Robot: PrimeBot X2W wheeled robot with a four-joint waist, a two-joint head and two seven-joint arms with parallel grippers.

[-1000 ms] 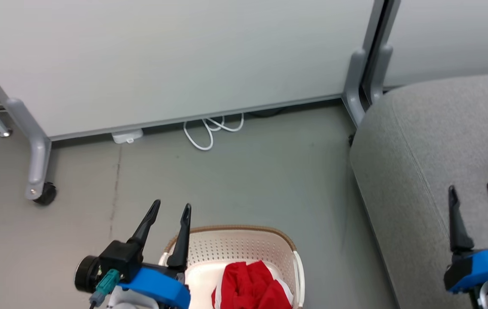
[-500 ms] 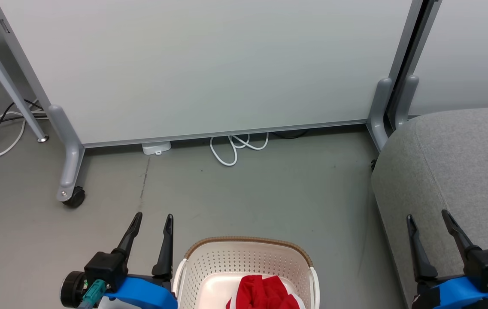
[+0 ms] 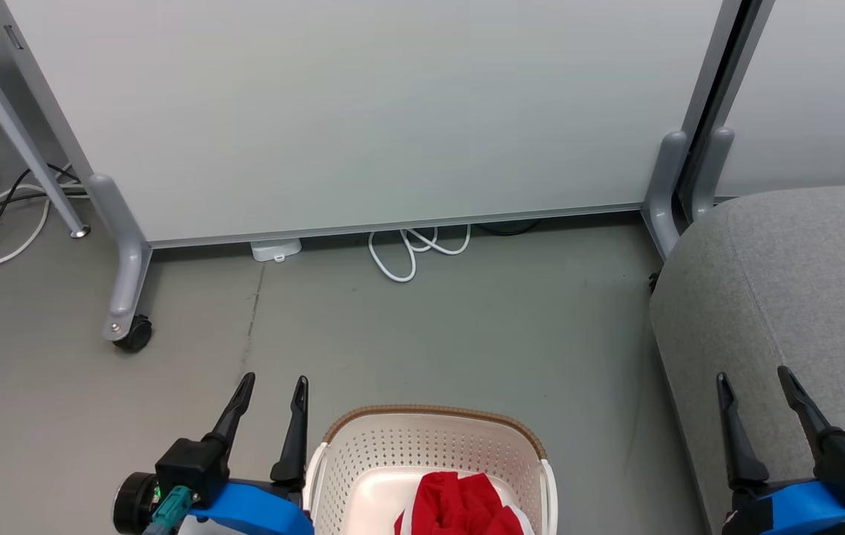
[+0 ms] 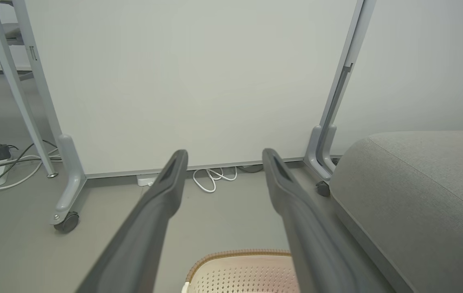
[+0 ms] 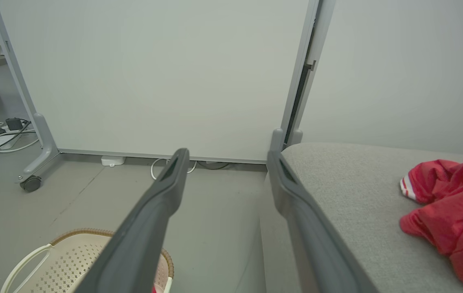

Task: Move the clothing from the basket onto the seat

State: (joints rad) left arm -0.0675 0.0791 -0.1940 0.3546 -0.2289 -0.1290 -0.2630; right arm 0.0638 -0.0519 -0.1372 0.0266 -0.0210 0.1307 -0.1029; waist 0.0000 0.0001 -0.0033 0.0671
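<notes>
The left gripper (image 3: 274, 380) is hanging just beside the left side of the basket (image 3: 429, 413), with its two fingers standing apart and holding nothing. The right gripper (image 3: 753, 374) is hanging over the near edge of the seat (image 3: 801, 282), with its fingers apart and empty too. A red piece of clothing (image 3: 459, 505) is lying bunched up inside the basket on the grey floor (image 3: 467, 327), and another red piece with white stripes (image 5: 451, 203) is lying on top of the seat.
</notes>
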